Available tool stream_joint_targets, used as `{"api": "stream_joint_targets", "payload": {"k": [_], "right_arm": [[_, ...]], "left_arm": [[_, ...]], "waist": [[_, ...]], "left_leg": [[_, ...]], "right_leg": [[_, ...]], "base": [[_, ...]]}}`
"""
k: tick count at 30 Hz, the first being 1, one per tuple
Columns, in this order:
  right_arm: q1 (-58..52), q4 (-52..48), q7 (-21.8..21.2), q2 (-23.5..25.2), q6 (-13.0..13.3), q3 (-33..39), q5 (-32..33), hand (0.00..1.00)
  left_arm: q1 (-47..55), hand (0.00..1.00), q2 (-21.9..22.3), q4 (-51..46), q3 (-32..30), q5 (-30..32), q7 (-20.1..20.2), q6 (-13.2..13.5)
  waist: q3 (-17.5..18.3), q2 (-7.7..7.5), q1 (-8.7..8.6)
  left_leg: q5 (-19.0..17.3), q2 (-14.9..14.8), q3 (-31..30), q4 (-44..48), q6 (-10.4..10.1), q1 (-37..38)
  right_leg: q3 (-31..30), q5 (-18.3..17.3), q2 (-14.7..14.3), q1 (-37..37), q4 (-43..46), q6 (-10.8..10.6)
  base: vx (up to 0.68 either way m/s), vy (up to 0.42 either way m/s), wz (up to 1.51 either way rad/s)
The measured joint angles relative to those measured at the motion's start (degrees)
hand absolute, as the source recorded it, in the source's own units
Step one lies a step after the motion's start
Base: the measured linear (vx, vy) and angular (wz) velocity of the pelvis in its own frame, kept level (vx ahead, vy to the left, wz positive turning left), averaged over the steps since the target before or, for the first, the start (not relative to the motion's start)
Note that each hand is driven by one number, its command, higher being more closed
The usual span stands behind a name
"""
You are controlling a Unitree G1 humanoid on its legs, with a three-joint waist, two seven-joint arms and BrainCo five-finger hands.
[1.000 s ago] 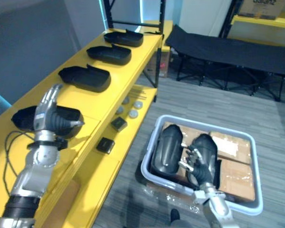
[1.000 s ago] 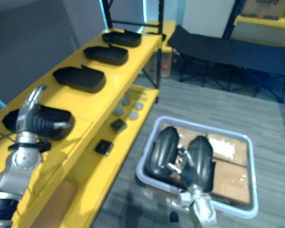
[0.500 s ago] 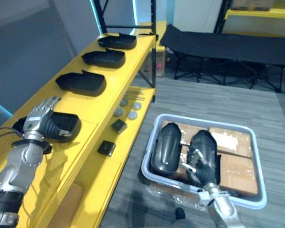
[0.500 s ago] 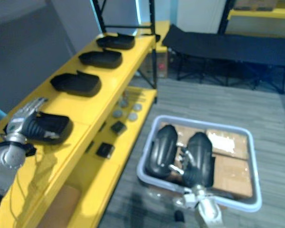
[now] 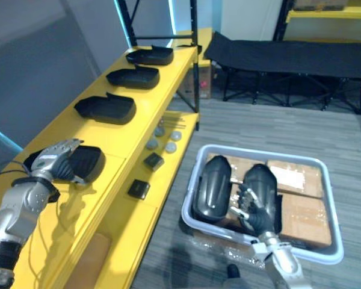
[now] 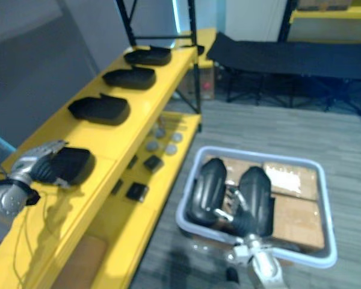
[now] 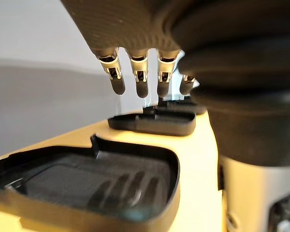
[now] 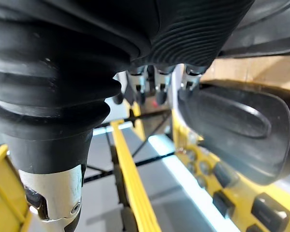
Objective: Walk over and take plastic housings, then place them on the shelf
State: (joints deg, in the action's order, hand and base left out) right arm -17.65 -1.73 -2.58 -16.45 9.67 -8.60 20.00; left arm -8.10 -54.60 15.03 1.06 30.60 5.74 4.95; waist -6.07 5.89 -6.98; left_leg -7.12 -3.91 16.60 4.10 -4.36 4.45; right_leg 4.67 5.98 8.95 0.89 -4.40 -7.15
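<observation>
Two loose-fingered hands: left robot hand [image 5: 56,163] flat over shelf housing [image 5: 87,164], right robot hand [image 5: 256,211] atop crate housing [image 5: 262,180]

No text, number or sign can be read here. A white label [image 5: 287,176] sits on the cardboard box [image 5: 304,212] inside the grey bin [image 5: 259,152], just beside the plastic housings [image 5: 213,183], but its print is too small and blurred to make out. The housings themselves carry no marking that can be read.
</observation>
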Motion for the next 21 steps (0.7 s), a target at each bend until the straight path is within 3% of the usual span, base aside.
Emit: {"api": "stream_joint_targets", "payload": {"k": [4, 13, 16, 21], "right_arm": [[-0.01, 0.0, -0.03, -0.55, 0.0, 0.34, 0.08, 0.0], [-0.02, 0.0, -0.41, -0.89, -0.03, 0.6, 0.22, 0.0], [-0.04, 0.0, -1.22, -1.03, -0.18, 0.61, 0.22, 0.0], [-0.09, 0.0, -1.35, -1.05, -0.92, 0.63, 0.21, 0.0]], "left_arm": [[-0.01, 0.0, -0.22, 1.32, 0.05, 2.01, 1.82, -0.03], [-0.01, 0.0, -0.22, 6.47, 0.36, 4.23, 1.89, -0.29], [-0.3, 0.0, -0.22, 7.9, 1.5, 4.29, 1.92, -1.96], [-0.66, 0.0, -0.13, 9.31, 2.48, 5.97, 1.95, -2.17]], "waist": [[-0.01, 0.02, -0.03], [-0.02, 0.03, -0.14], [-0.02, 0.03, -0.15], [-0.1, -0.09, -0.22]], "left_leg": [[0.0, -0.07, -0.14, 0.35, 0.0, -0.46], [-0.01, -0.21, -0.04, 0.48, -0.01, -0.52], [-0.01, -0.21, 0.13, 0.48, -0.01, -0.64], [-0.03, -0.23, 0.34, 0.45, -0.04, -0.68]], "right_leg": [[0.02, 0.09, -0.03, -0.21, 0.0, 0.04], [-0.01, 0.17, -0.07, -0.49, -0.01, 0.13], [-0.07, 0.25, -0.07, -0.7, -0.01, 0.14], [-0.19, 0.26, -0.12, -0.84, -0.01, 0.14]], "base": [[0.0, 0.0, 0.0], [0.0, 0.0, 0.0], [0.0, 0.0, -0.01], [0.0, 0.0, 0.0]]}}
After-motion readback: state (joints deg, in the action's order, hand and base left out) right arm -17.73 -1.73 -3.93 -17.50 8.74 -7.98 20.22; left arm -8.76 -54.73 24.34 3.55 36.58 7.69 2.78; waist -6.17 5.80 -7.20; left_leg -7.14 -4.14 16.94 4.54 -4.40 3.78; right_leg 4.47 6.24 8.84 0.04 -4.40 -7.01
